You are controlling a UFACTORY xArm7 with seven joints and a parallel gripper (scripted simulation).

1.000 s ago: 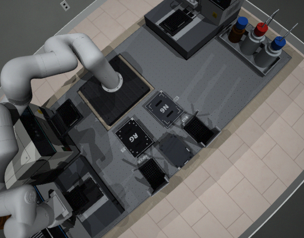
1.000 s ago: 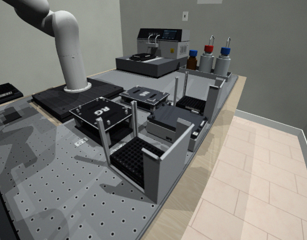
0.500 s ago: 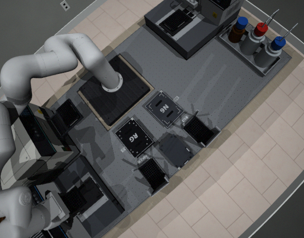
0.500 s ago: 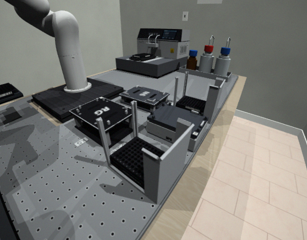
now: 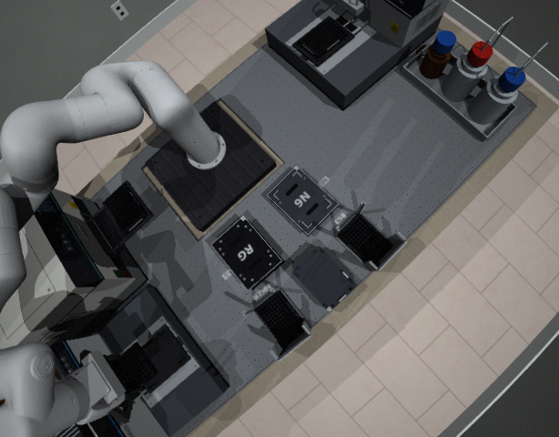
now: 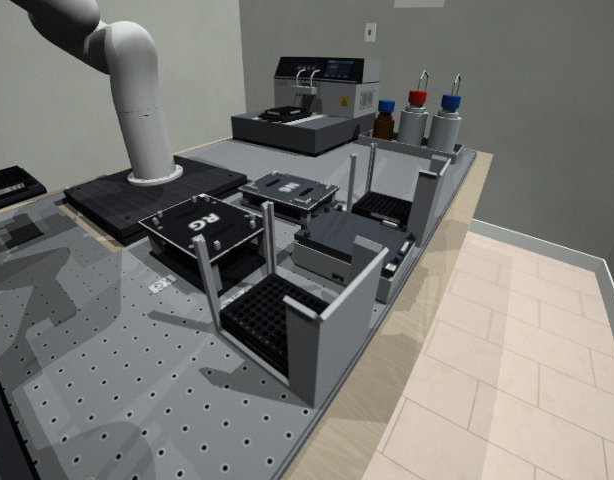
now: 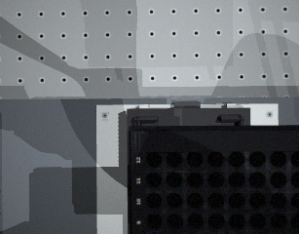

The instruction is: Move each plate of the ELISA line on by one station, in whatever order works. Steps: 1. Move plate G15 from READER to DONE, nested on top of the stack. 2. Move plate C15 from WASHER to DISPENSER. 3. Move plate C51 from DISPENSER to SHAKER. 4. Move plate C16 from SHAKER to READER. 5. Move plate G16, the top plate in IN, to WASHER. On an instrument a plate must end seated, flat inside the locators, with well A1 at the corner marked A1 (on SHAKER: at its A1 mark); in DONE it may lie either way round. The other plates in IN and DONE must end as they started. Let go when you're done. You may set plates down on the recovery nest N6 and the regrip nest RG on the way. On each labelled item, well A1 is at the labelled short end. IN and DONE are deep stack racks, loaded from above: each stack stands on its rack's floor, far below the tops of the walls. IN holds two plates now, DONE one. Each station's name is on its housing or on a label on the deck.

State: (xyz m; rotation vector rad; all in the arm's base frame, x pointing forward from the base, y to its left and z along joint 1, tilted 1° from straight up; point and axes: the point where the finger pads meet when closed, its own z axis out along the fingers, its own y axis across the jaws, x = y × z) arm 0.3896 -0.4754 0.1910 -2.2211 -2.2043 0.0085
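My gripper [image 5: 122, 376] is at the lower left of the top view, over the instrument [image 5: 186, 376] at the front left corner of the deck. It is shut on a black well plate [image 5: 138, 367] [image 7: 217, 180] and holds it high above that instrument's white plate carrier [image 7: 110, 141]. The plate's label cannot be read. Another black plate [image 5: 124, 207] lies on the tray of the instrument at the left. A third plate [image 5: 322, 39] [image 6: 286, 112] sits on the far instrument beside the bottles. The shaker [image 5: 320, 275] [image 6: 343, 229] between the two racks is bare.
Nest N6 [image 5: 300, 199] [image 6: 289, 188] and nest RG [image 5: 246, 254] [image 6: 204, 223] stand mid-deck. Two stack racks with tall walls [image 6: 338, 335] [image 6: 423, 201] hold black plates [image 5: 282, 320] [image 5: 364, 237]. Bottles [image 5: 477, 70] stand at the far right. The arm base [image 5: 204, 155] is behind RG.
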